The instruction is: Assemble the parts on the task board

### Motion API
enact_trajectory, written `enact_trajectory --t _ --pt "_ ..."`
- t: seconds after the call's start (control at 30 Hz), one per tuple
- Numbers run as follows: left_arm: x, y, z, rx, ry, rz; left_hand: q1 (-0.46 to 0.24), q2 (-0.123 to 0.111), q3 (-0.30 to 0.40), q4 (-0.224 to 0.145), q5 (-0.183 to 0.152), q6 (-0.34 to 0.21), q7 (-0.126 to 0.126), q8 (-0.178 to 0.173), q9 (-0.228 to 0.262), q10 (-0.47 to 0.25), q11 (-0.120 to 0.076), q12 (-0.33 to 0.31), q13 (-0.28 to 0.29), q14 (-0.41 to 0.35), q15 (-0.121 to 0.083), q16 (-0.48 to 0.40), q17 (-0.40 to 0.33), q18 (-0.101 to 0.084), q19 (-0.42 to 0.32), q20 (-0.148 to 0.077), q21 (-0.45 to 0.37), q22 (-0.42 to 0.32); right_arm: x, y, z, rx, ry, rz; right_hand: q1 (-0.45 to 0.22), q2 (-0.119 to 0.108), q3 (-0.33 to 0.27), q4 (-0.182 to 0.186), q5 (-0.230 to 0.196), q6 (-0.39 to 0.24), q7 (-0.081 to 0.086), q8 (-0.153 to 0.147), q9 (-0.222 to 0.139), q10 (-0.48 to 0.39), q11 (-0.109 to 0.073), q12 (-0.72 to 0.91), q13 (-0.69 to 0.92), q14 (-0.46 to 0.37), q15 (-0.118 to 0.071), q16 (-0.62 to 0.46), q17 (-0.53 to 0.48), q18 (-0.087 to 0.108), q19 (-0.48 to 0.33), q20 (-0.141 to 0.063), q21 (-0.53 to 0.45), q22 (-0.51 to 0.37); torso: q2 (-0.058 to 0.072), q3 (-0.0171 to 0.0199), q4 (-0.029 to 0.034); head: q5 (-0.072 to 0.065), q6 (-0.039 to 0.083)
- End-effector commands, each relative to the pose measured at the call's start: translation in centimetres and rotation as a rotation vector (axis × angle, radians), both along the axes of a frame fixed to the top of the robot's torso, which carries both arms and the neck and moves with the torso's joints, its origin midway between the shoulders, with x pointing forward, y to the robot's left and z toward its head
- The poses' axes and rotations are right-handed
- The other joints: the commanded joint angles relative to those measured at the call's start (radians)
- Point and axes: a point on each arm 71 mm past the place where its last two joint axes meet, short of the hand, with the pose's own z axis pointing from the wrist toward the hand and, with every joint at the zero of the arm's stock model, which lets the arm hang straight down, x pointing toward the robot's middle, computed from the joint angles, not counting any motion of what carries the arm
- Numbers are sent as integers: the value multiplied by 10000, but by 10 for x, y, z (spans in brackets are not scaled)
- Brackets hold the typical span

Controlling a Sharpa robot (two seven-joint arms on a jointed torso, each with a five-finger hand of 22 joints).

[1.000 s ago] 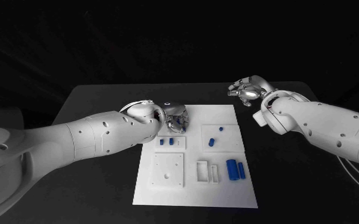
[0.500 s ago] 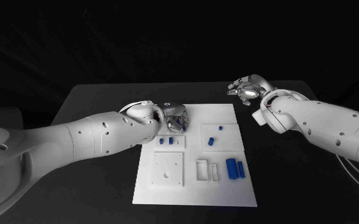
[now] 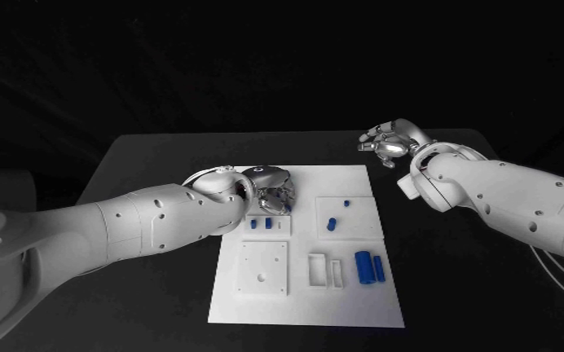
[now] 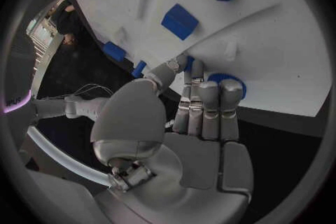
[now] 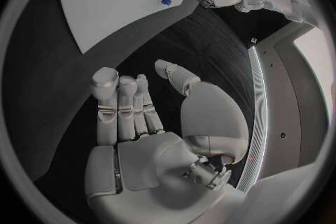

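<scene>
Matte black table [image 3: 153, 156] bears flat white task board [image 3: 353, 303], blocky blue parts [image 3: 369, 266].

You see the board [image 3: 308, 303] lying mid-counter [image 3: 153, 156]. Your left hand [image 3: 268, 187] sits over its far left part, just behind two small parts [image 3: 261, 224]. Two larger parts [image 3: 370, 267] lie near its right edge. Your right hand [image 3: 391, 142] hangs off the board's far right corner.

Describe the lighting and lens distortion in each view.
Head view: dark surroundings, the white task board brightest, the black table barely distinct. Left wrist view: fisheye bends the board's edges; the left hand looms large, evenly lit. Right wrist view: dark table, the right hand softly lit, a curved bright strip at the rim.
</scene>
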Motion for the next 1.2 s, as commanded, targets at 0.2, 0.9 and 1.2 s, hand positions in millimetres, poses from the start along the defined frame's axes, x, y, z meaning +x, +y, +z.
enact_trajectory --t 0.2,0.9,1.2 --pt "-2 3 7 -1257 -66 211 5 113 33 -85 86 103 28 54 5 133 -1 -20 6 133 -11 66 -33 1488 149 -231 45 0 0 2 1 -46 -75 123 -9 30 9 -36 60 -2 101 -60 10 -46 28 70 -18 -79 16 39 -10 1679 1 -48 -53 27 -5 -2 15 -5 44" --pt "-6 41 24 -1673 772 909 -13 114 36 -105 112 111 24 74 -14 179 -12 -65 0 205 -23 91 -55 1499 194 -270 57 -6 -1 -1 1 -58 -68 76 -11 28 7 -38 61 -3 101 -59 11 -48 29 75 -24 -81 16 44 -16 1679 4 -48 -57 31 -9 0 14 52 95" --pt "-8 59 21 -1655 870 1189 -12 117 40 -108 114 116 21 80 -16 190 -15 -70 0 212 -26 93 -59 1499 195 -274 55 -8 -1 0 1 -55 -70 90 -11 26 6 -39 61 -3 101 -59 12 -48 29 76 -26 -81 16 45 -18 1679 4 -48 -59 33 4 -17 2 61 96"
